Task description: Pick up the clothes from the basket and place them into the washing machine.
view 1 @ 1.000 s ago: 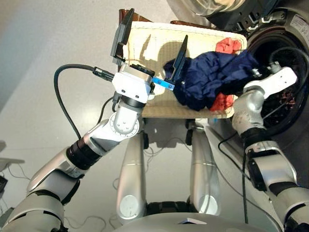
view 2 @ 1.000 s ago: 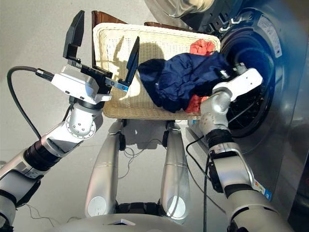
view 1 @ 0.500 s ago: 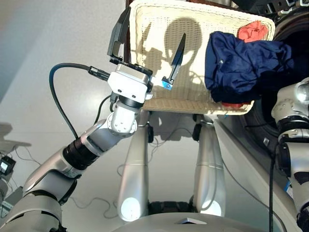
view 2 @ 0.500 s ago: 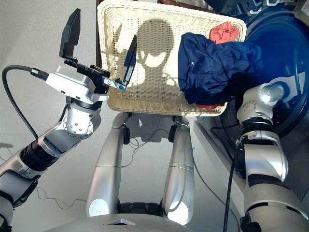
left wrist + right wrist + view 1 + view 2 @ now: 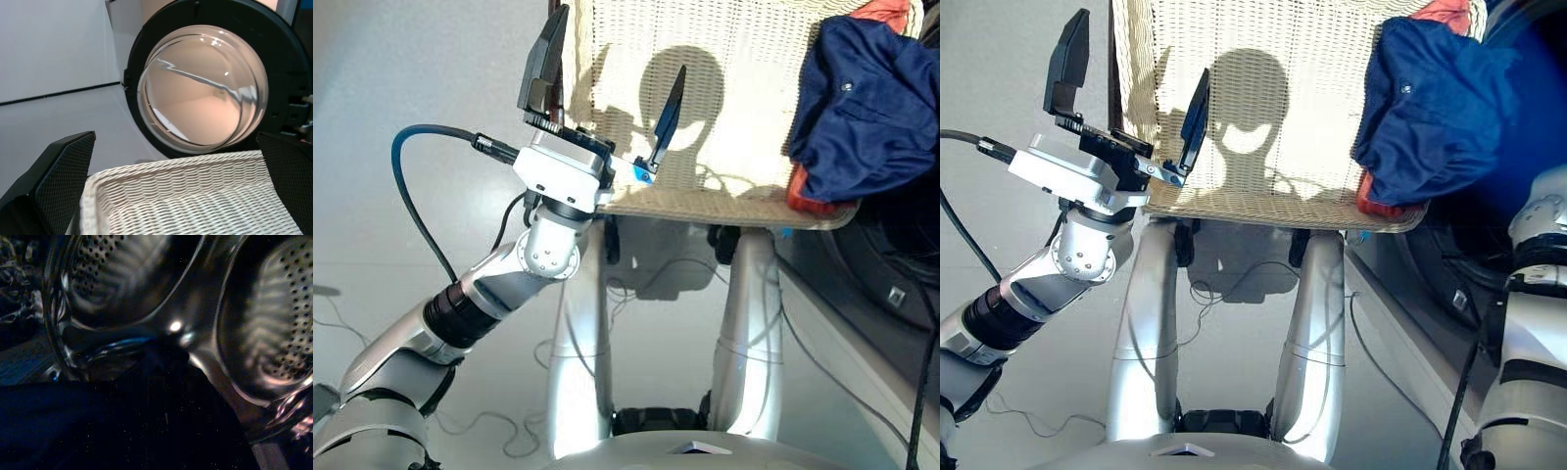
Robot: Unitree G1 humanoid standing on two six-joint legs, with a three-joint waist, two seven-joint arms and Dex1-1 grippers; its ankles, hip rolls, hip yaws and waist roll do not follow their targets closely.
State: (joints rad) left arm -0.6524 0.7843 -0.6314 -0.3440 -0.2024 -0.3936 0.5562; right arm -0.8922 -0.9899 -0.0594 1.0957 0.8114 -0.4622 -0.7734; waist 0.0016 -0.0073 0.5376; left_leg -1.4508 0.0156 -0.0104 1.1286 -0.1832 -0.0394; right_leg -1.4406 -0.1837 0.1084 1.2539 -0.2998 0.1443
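The navy blue garment (image 5: 867,103) lies bunched at the right end of the cream wicker basket (image 5: 744,59), spilling over its rim toward the washing machine (image 5: 205,83). A red-orange garment (image 5: 808,196) peeks out beneath it (only an edge shows). The left gripper (image 5: 607,113) hovers over the basket's left edge, fingers spread wide and empty. The right gripper's state cannot be told; its wrist view shows dark cloth (image 5: 122,426) inside the perforated drum (image 5: 274,328).

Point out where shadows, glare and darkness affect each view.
Eye views: hard light throws the robot's rounded shadow onto the basket, beside the navy blue garment. Left wrist view: bright reflections streak the porthole door. Right wrist view: the drum is dim, with glints on its perforated metal and dark cloth nearly lost.
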